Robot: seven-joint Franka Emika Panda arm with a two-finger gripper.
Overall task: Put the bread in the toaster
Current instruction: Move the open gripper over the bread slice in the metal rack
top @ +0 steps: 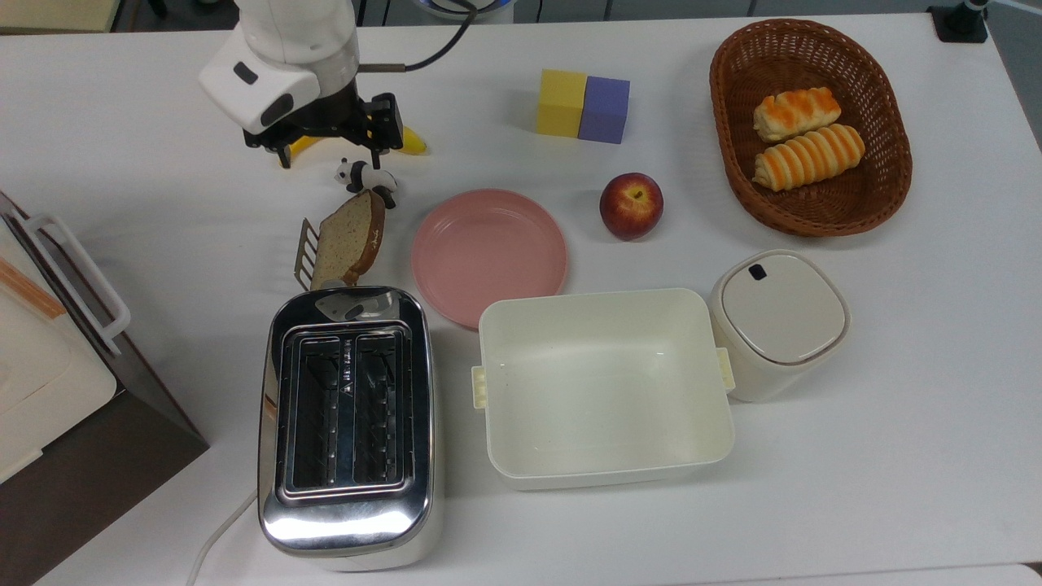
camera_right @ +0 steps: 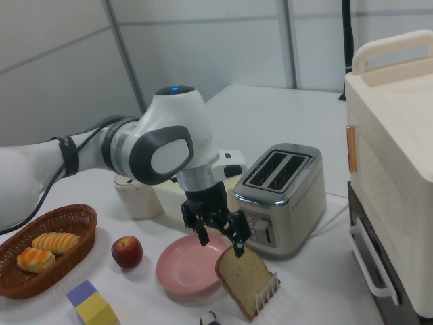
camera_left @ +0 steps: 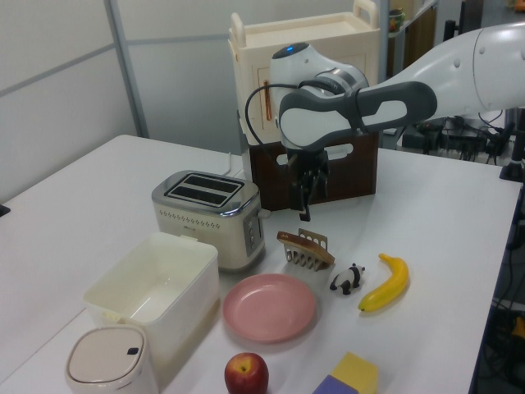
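Gripper: fingers spread wide, empty, poised above the bread.
Bread: leaning in the wire rack, beside the toaster.
Toaster slots: empty.

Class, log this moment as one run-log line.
end effector: open, above bread | bread: in toast rack | toaster: slots empty

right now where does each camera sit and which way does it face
Top view: overhead, looking down at the table; toaster nearest the bottom edge, arm and open gripper entering from the top edge.
Left view: raised, at the apple end, facing across the bread to the arm, gripper hanging above it.
Right view: raised, from the arm's side, gripper above the bread.
All three share bread, toaster, plate.
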